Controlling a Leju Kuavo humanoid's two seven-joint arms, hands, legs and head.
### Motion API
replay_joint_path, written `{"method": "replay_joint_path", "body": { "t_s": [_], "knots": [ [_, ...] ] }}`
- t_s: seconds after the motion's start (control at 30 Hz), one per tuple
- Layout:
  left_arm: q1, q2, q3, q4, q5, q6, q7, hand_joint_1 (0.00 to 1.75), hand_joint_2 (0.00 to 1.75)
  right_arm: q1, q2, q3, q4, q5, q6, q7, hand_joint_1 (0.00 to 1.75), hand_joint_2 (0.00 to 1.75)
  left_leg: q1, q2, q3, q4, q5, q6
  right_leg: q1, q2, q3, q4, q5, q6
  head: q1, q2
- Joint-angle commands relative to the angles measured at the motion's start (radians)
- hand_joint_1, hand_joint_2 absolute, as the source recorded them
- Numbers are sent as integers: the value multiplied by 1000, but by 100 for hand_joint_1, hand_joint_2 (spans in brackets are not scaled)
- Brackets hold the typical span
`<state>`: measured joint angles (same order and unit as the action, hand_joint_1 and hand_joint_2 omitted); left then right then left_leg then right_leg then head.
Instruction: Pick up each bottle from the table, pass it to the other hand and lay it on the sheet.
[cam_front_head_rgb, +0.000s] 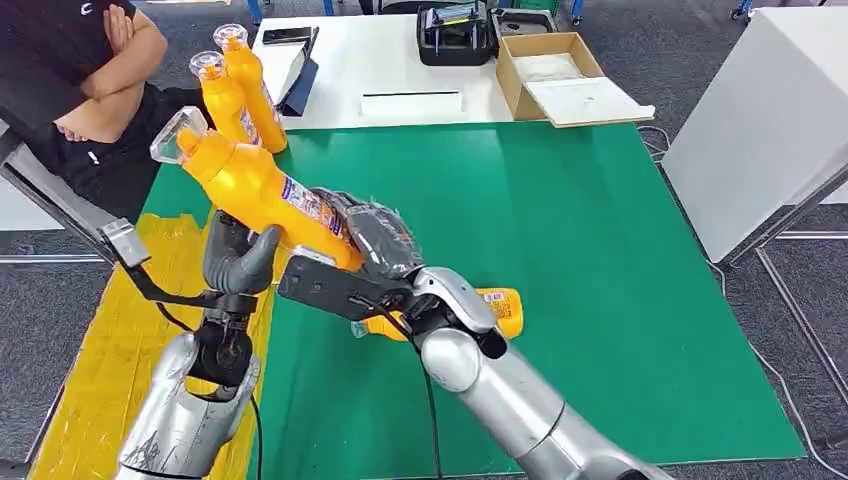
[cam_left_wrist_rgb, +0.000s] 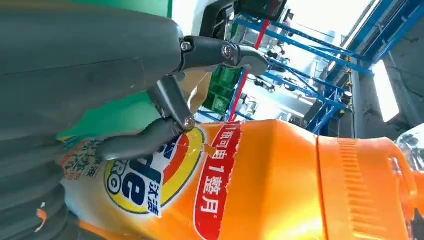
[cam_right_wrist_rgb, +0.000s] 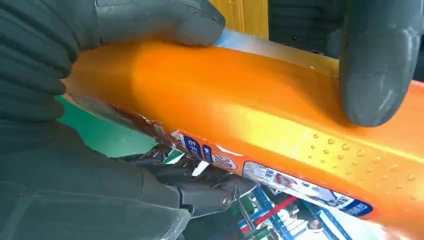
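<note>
1. One orange bottle (cam_front_head_rgb: 262, 190) in mid-air over the green table (cam_front_head_rgb: 560, 250), tilted, gripped at its base by the right hand (cam_front_head_rgb: 375, 238).
2. Left hand (cam_front_head_rgb: 238, 262) curled under its middle, apparently also holding: handover step.
3. Next: release left, keep hold with right.
4. Four bottles: two standing (cam_front_head_rgb: 240, 95), one lying (cam_front_head_rgb: 500, 310).

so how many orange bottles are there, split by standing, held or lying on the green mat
Standing orange plastic bottles with clear caps at the table's far left: 2
Orange bottle held up between the left hand and right hand: 1
Orange bottle lying on the green mat, partly hidden behind the right arm: 1
Total: 4
</note>
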<state>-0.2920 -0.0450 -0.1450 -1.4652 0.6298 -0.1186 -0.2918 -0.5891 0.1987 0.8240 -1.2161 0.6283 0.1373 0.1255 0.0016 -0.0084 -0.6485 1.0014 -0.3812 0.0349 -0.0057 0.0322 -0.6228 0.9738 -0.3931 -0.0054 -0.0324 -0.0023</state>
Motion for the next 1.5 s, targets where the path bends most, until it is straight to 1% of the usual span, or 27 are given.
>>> {"method": "replay_joint_path", "body": {
  "t_s": [0.03,0.07,0.13,0.2,0.27,0.3,0.37,0.43,0.47,0.5,0.57,0.6,0.63,0.67,0.7,0.77,0.8,0.87,0.9,1.07,1.13,1.17,1.2,1.27,1.3,1.4,1.5],
  "knots": [
    [-98,-29,45,66,3,16,15,0,175,53,-3,69,8,19,54,-5,175,175,1,-5,5,0,-2,-3,1,-8,7,0,-3,0,0,0],
    [-98,-29,45,66,3,16,15,0,175,53,-3,69,8,19,54,-5,175,175,1,-3,3,0,-1,-2,1,-6,4,-1,-2,0,-1,0],
    [-98,-29,45,66,3,16,15,0,175,53,-3,69,8,19,54,-5,175,175,1,-4,4,0,-1,-2,1,-7,6,-1,-2,0,-1,0],
    [-98,-29,48,69,3,17,17,0,175,56,0,63,5,20,55,-4,175,175,1,-3,2,0,0,-2,1,-5,3,-1,-1,0,0,0],
    [-92,-26,62,69,3,21,18,0,175,64,-6,35,-15,40,25,14,175,175,1,-5,7,1,-2,-3,1,-9,9,0,-4,0,0,0],
    [-85,-21,74,63,4,19,18,0,175,69,-19,7,-41,59,6,32,175,175,1,-4,4,0,-1,-2,1,-7,6,-1,-2,0,-1,0],
    [-51,-6,114,25,-16,30,1,0,175,96,-74,-117,-158,107,-71,82,175,175,1,-4,3,0,-1,-2,1,-6,4,-1,-2,0,-1,0],
    [-12,4,164,-18,-26,23,0,0,175,118,-131,-273,-283,178,-97,112,175,175,1,-6,5,1,-2,-2,1,-10,8,0,-4,0,0,0],
    [3,11,182,-29,-31,18,0,0,175,126,-149,-341,-325,201,-83,109,175,175,0,-4,1,1,0,-1,1,-6,3,0,-1,0,-1,0],
    [18,20,199,-33,-31,2,-1,0,175,138,-166,-414,-363,201,-64,84,175,175,0,-5,3,2,-2,-2,1,-9,5,0,-3,1,0,0],
    [29,31,210,-27,-33,-12,-5,0,175,147,-202,-473,-386,191,-56,47,175,175,-1,-5,0,0,0,-1,0,-7,3,0,-1,1,0,0],
    [29,31,214,-23,-32,-17,-8,0,175,152,-203,-487,-388,189,-48,34,175,175,-1,-4,0,0,0,-1,0,-6,3,0,-1,1,-1,0],
    [28,30,215,-20,-33,-20,-8,0,175,156,-202,-492,-387,191,-46,28,175,175,-1,-5,4,2,-3,-2,0,-10,8,1,-4,1,0,0],
    [26,28,213,-18,-33,-21,-8,0,175,159,-195,-487,-383,195,-47,25,175,175,-1,-4,1,0,-1,-1,0,-6,4,0,-1,0,0,0],
    [27,32,209,-19,-33,-22,-9,0,175,166,-201,-485,-386,205,-63,23,175,175,-1,-5,3,1,-2,-2,-1,-8,6,0,-3,1,0,0],
    [39,36,212,-27,-34,-22,-15,0,175,187,-224,-499,-405,195,-80,17,175,175,-1,-3,1,0,-1,-1,-1,-5,4,-1,-1,0,0,0],
    [47,37,214,-34,-34,-22,-17,0,175,197,-236,-514,-416,192,-85,16,175,175,-1,-4,3,0,-2,-2,-1,-7,6,0,-3,0,-1,0],
    [54,36,214,-37,-34,-24,-15,0,175,202,-241,-535,-423,179,-82,14,175,175,-1,-4,1,0,-1,-1,-1,-5,3,-1,-1,0,0,0],
    [50,34,213,-30,-33,-25,-15,0,175,203,-239,-541,-421,177,-75,14,175,175,-1,-5,3,0,-2,-2,-1,-7,6,0,-3,0,0,0],
    [16,30,197,8,-33,-26,-16,0,175,201,-226,-531,-399,181,-60,12,175,175,-1,-3,1,0,-1,-1,0,-5,3,0,-1,0,0,0],
    [13,30,196,9,-33,-26,-16,0,175,202,-222,-528,-397,180,-60,12,175,175,0,-4,5,1,-3,-3,0,-8,7,1,-3,0,-1,0],
    [13,30,196,9,-33,-26,-16,0,175,202,-222,-528,-397,180,-60,12,175,175,0,-3,1,0,-1,-1,0,-5,3,0,-1,0,0,0],
    [9,32,194,19,-33,-26,-16,0,175,193,-224,-518,-383,181,-56,11,175,175,0,-3,3,1,-2,-2,0,-6,5,0,-2,0,0,0],
    [-5,32,182,36,-34,-29,-14,0,175,175,-224,-484,-351,179,-44,7,175,175,0,-3,1,0,-1,-1,0,-4,3,0,-1,0,0,0],
    [-17,32,172,51,-35,-30,-14,0,175,162,-219,-453,-321,177,-38,2,175,175,0,-2,3,1,-2,-2,0,-5,5,0,-2,0,0,0],
    [-48,35,136,90,-32,-35,-15,0,175,113,-198,-336,-219,156,-46,-9,175,175,0,-1,2,0,-1,-2,0,-3,4,0,-1,0,0,0],
    [-52,37,128,94,-28,-34,-20,0,175,102,-195,-309,-197,149,-72,1,175,175,0,1,3,0,-2,-2,0,-1,4,0,-1,0,-1,0]
  ]
}}
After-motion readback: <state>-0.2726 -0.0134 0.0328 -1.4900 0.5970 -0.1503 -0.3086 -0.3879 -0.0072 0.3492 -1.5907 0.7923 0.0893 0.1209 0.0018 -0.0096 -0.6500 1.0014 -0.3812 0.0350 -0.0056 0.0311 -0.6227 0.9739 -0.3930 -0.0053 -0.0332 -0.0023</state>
